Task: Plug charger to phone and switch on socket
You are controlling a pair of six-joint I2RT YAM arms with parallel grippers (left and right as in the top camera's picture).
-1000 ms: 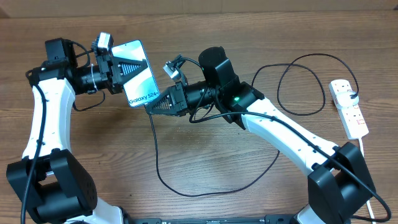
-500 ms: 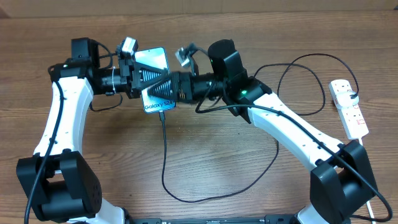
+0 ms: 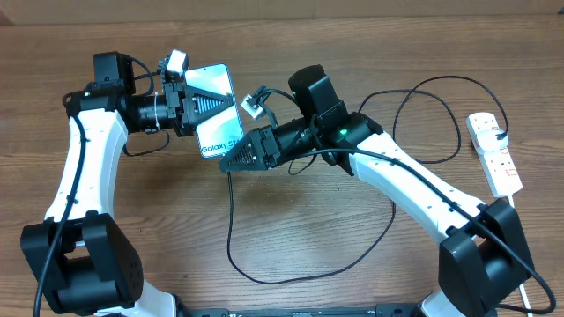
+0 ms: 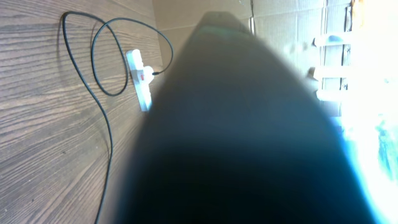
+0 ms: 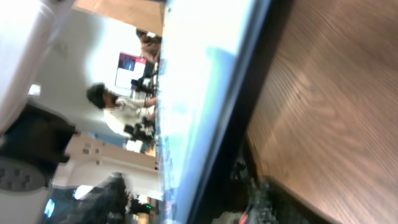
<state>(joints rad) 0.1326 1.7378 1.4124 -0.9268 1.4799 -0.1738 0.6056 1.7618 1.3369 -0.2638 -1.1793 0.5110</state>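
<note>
Nearest the arm bases, the charger (image 3: 230, 220), a thin black cable, loops over the brown wood-grain surface (image 3: 335, 291) and rises toward the phone's lower short end. The right gripper (image 3: 226, 164), a dark tapered wedge, sits just at that end; whether its jaws are open or closed cannot be told. The slim, glossy, light-blue phone (image 3: 220, 132) is held above the surface, tilted, clamped in the jaws of the left gripper (image 3: 211, 102). Its long axis runs away from the bases, text end nearer. At the far right lies the white plastic socket (image 3: 493, 154).
</note>
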